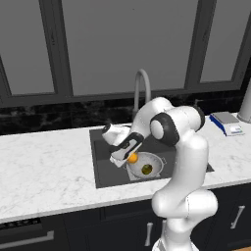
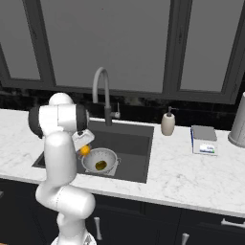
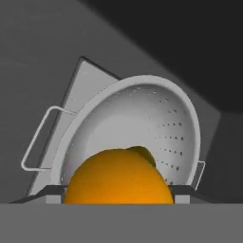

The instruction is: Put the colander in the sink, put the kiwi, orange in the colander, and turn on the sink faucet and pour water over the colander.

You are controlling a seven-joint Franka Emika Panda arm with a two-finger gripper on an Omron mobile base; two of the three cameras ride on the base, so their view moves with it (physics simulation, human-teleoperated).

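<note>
Our gripper (image 1: 128, 158) clamps the orange (image 1: 132, 158) just above the colander (image 1: 147, 165) rim (kiwi (image 1: 146, 169) inside, in the sink (image 1: 105, 169)); released here, it could glance off the rim.

Perforated shiny metal colander (image 3: 166, 123); matt smooth orange (image 3: 118, 178).

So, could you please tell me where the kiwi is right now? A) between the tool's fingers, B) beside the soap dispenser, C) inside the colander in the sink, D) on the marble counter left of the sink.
C: the kiwi lies inside the colander, which sits in the sink; the tool holds the orange instead.
</note>
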